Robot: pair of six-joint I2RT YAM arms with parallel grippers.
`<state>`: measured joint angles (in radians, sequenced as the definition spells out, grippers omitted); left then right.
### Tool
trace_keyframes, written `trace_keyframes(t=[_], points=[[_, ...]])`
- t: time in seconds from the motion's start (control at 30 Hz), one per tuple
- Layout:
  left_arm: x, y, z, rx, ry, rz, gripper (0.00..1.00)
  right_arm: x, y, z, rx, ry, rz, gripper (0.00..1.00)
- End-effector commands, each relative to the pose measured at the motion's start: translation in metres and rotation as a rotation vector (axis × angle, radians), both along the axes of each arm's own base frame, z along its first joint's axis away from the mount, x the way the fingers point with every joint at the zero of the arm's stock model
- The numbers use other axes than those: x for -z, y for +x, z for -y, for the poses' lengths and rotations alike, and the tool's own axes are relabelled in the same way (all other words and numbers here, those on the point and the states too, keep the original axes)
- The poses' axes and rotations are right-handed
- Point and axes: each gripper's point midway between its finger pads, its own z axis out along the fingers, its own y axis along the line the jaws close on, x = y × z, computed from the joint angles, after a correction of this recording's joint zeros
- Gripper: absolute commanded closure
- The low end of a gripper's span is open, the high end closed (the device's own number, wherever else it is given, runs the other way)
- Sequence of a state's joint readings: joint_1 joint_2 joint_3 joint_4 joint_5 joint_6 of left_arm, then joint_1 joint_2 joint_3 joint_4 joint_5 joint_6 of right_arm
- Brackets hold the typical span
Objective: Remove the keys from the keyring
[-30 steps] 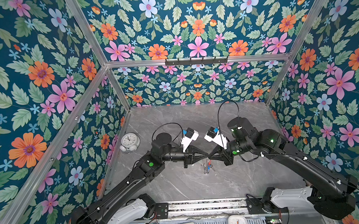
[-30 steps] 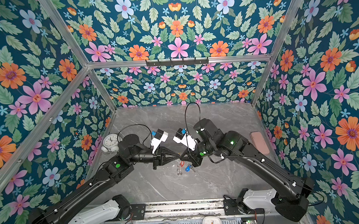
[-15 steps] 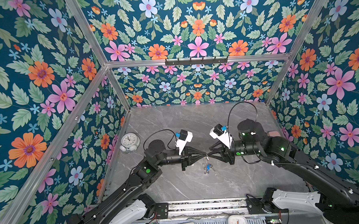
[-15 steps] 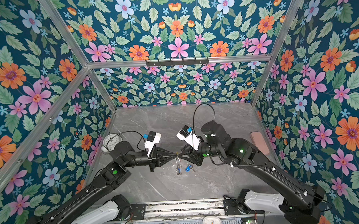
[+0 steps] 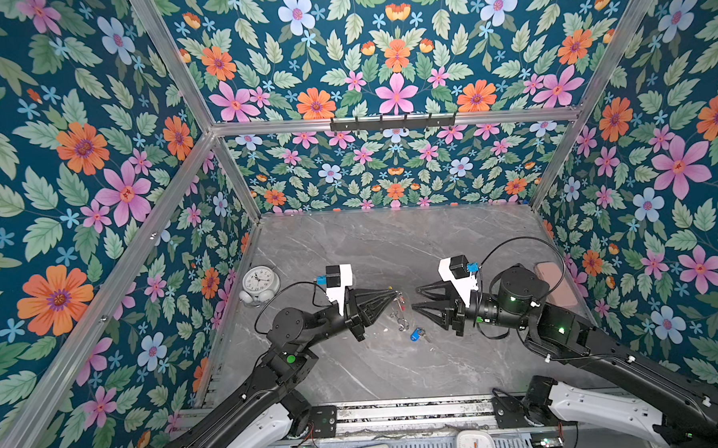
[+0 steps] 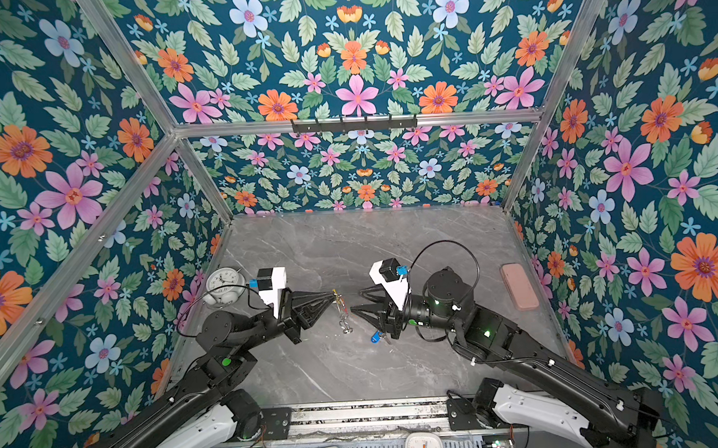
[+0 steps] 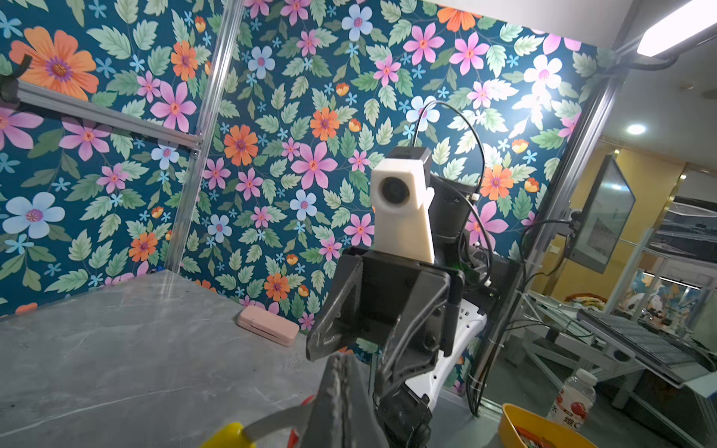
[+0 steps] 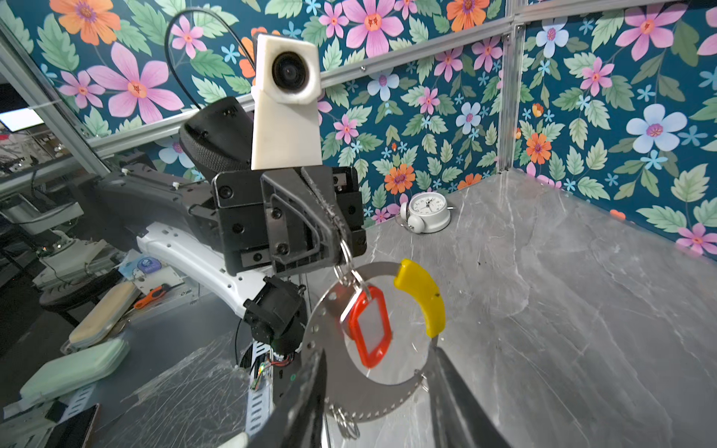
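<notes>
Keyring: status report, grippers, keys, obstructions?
Left gripper shut on flat grey metal keyring. Right gripper open. Red-tagged silver key on ring; blue-tagged silver key on grey table. Nothing blocking.

Bright, even light is falling from above in both top views, and only faint, soft shadows are lying on the grey table (image 5: 350,242). In the left wrist view a ceiling strip lamp (image 7: 677,27) is blazing and washing out a patch of the flowered wall (image 7: 539,89). Both wrist views are bending straight lines near their edges. In the right wrist view the keyring (image 8: 322,310) is gleaming sharply, while the fingers (image 8: 306,403) of the right gripper (image 8: 378,351) are blurring up close.
</notes>
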<state>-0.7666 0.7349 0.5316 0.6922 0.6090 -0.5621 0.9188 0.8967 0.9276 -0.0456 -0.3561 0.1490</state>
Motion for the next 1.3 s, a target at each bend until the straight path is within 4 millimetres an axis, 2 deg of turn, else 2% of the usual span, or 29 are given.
trace_keyframes(t=[0.0, 0.47, 0.67, 0.8, 1.27], points=[[-0.022, -0.001, -0.010, -0.024, -0.102, 0.037, 1.00, -0.023, 0.002, -0.005, -0.002, 0.109, 0.032, 0.56], [-0.018, -0.001, -0.005, 0.012, -0.109, 0.015, 1.00, -0.010, 0.005, -0.029, -0.029, 0.062, 0.022, 0.52], [-0.017, -0.002, -0.005, 0.018, -0.110, 0.014, 1.00, -0.007, 0.012, -0.028, 0.013, 0.038, 0.018, 0.54], [-0.017, -0.003, -0.005, 0.020, -0.109, 0.015, 1.00, -0.003, 0.016, -0.028, 0.030, 0.018, 0.015, 0.63], [-0.020, 0.000, -0.010, -0.007, -0.134, 0.005, 1.00, 0.005, 0.009, -0.031, 0.024, -0.038, 0.053, 0.98]])
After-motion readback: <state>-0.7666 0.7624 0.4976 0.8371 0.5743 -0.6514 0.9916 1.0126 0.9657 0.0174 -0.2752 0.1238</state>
